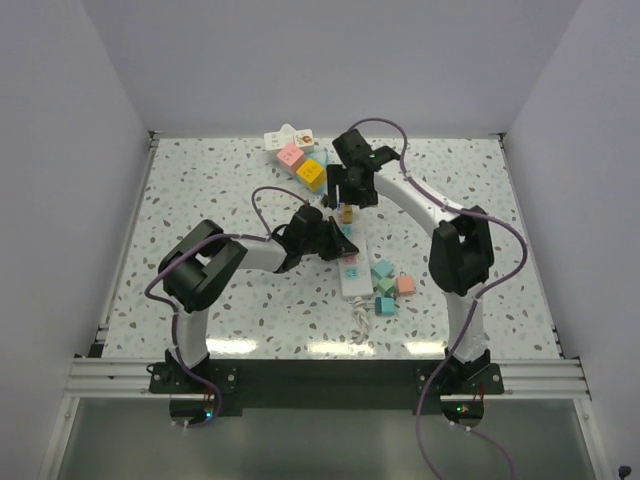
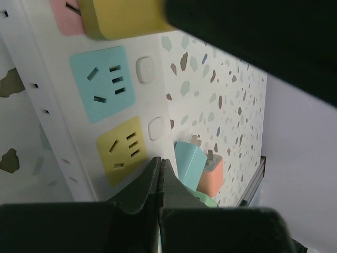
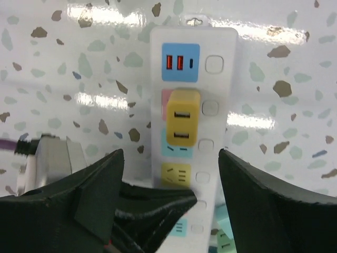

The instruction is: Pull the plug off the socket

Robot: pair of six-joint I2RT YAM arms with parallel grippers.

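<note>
A white power strip (image 1: 353,268) lies mid-table. A yellow plug (image 1: 346,213) with two USB ports sits in its pink socket and also shows in the right wrist view (image 3: 182,117). My right gripper (image 1: 352,192) is open above the plug, its fingers (image 3: 247,195) spread wider than the strip (image 3: 217,87) and clear of the plug. My left gripper (image 1: 345,247) is shut and empty, and its tip (image 2: 159,161) rests on the strip (image 2: 58,137) beside the yellow socket (image 2: 122,149), below the plug (image 2: 124,18). Its dark fingers (image 3: 158,203) also show in the right wrist view.
Several loose plugs, blue, green and orange (image 1: 390,285), lie right of the strip, and the blue one (image 2: 188,161) and orange one (image 2: 211,176) show in the left wrist view. Loose white, pink and yellow blocks (image 1: 300,160) lie at the back. The strip's cable (image 1: 360,325) runs toward the near edge.
</note>
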